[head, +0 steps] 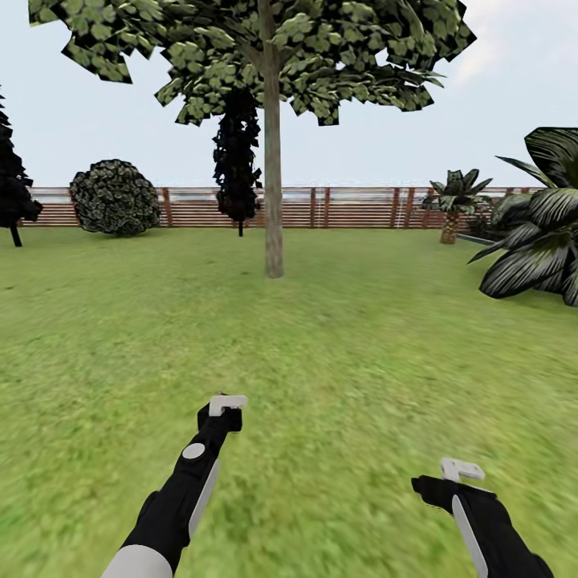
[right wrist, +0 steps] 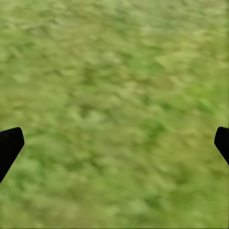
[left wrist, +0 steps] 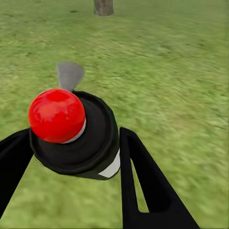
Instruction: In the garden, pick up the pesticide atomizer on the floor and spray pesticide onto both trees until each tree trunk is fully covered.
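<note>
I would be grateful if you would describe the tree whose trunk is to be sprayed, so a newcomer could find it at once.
Start at the brown slatted fence across the far side of the lawn; the tree stands alone on the grass before it, near the middle of the head view. Unlike the round bush and the dark columnar tree behind, it has a bare, straight grey-brown trunk beneath a high, blocky green canopy.
</note>
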Robot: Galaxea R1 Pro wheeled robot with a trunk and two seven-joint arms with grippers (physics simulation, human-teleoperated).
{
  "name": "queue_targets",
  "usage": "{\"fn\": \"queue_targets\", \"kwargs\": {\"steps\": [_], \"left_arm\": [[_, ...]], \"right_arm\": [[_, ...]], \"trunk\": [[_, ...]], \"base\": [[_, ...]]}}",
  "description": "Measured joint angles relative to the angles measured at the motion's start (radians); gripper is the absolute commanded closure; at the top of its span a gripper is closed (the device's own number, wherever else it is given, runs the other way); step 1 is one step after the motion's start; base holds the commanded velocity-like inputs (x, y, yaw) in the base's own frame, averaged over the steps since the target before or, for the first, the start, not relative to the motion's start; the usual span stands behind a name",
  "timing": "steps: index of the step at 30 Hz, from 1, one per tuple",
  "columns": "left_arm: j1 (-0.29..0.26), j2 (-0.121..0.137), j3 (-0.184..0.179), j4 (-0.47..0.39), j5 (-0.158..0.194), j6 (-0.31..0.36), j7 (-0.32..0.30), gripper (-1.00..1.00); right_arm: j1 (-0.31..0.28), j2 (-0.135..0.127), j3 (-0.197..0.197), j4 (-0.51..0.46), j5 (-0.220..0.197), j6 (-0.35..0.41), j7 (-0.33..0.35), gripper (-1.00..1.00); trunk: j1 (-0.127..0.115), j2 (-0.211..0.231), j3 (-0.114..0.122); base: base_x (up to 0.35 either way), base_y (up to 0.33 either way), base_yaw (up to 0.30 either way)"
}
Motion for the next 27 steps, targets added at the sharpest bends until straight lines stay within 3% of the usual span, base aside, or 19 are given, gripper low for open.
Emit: {"fn": "queue_targets", "kwargs": {"steps": [7,27], "left_arm": [[0.000,0.000,0.000,0.000,0.000,0.001,0.000,1.00],[0.000,0.001,0.000,0.000,0.000,0.000,0.000,1.00]], "right_arm": [[0.000,0.000,0.000,0.000,0.000,0.002,-0.001,-1.00],[0.000,0.000,0.000,0.000,0.002,0.002,-0.001,-1.00]], "trunk": [[0.000,0.000,0.000],[0.000,0.000,0.000]], "base": [[0.337,0.000,-0.112],[0.337,0.000,-0.002]]}}
